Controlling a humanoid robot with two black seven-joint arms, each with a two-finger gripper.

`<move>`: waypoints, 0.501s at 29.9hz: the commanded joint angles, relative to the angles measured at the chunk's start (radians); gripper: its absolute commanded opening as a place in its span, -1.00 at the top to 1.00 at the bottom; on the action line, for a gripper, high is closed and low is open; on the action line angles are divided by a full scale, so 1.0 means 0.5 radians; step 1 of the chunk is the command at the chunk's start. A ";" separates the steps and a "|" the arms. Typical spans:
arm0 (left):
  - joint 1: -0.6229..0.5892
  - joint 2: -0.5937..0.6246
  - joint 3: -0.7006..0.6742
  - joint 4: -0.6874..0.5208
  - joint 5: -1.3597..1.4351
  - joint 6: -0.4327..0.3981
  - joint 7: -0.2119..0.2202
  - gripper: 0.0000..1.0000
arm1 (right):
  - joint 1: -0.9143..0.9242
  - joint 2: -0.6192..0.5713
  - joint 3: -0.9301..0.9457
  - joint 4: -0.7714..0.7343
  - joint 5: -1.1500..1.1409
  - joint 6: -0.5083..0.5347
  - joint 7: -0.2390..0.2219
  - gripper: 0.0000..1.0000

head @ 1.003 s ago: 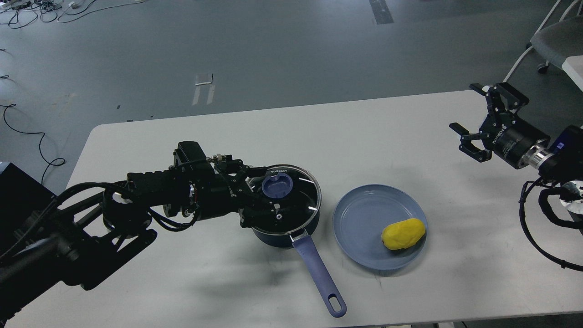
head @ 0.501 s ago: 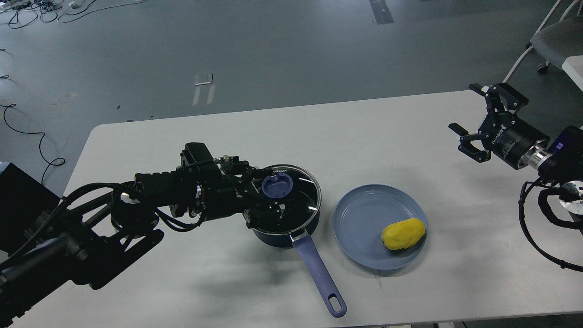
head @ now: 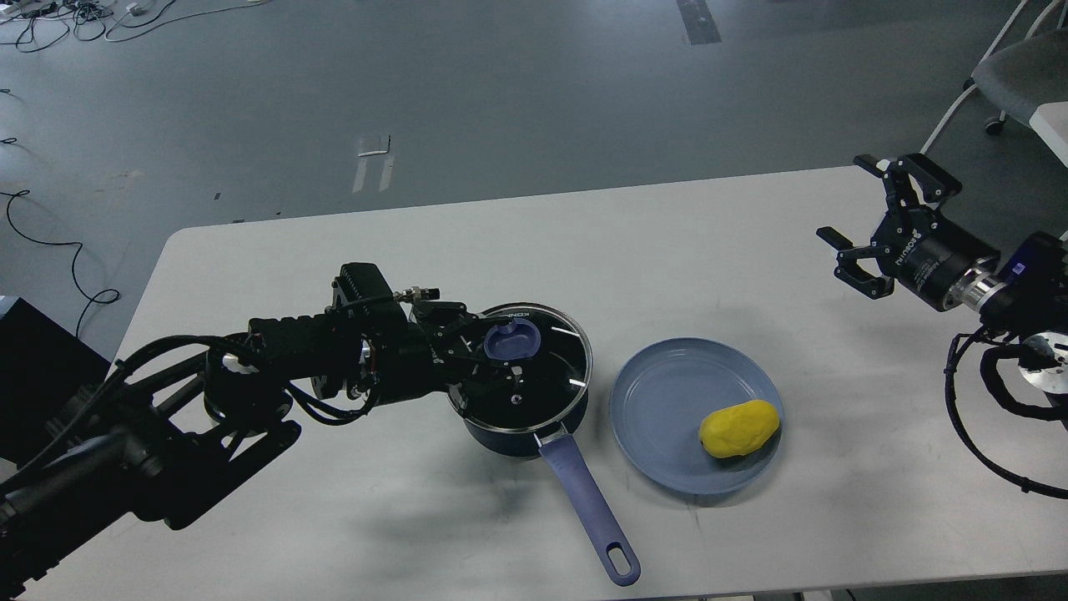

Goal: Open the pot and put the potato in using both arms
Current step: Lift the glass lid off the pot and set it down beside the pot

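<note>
A dark blue pot (head: 509, 438) with a long blue handle (head: 588, 509) stands on the white table (head: 667, 250), left of centre. Its glass lid (head: 555, 367) sits on it, with a blue knob (head: 513, 342) on top. My left gripper (head: 496, 349) reaches in from the left, and its fingers sit tight on either side of the knob. A yellow potato (head: 738, 427) lies on a blue plate (head: 659, 401) right of the pot. My right gripper (head: 843, 200) is open and empty, in the air over the table's right end, well away from the potato.
A grey chair (head: 1022, 67) stands beyond the table's far right corner. A black box (head: 33, 359) sits off the left edge. Cables lie on the floor at far left. The table's front edge runs just below the pot handle's tip.
My left gripper has advanced right and closed in on the lid knob. The pot and lid have shifted slightly right. My right gripper has drifted a little left, still open.
</note>
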 commanded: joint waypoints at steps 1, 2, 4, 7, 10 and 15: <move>-0.066 0.006 -0.003 -0.042 0.000 0.000 0.000 0.40 | 0.000 0.000 0.001 0.000 0.000 0.000 0.000 -1.00; -0.090 0.028 -0.003 -0.069 0.000 0.000 0.000 0.39 | 0.000 0.000 0.001 0.000 0.000 0.000 0.000 -1.00; -0.146 0.073 -0.003 -0.109 0.000 0.000 0.000 0.39 | 0.000 0.000 0.001 0.000 0.000 0.000 0.000 -1.00; -0.180 0.212 -0.006 -0.121 0.000 0.006 0.000 0.39 | 0.000 0.000 0.001 0.000 0.000 0.000 0.000 -1.00; -0.167 0.368 0.000 -0.118 0.000 0.113 0.000 0.37 | 0.000 -0.003 0.001 0.000 0.000 0.000 0.000 -1.00; -0.094 0.635 0.138 -0.100 -0.007 0.291 0.000 0.36 | 0.000 -0.003 0.001 0.000 0.000 0.000 0.000 -1.00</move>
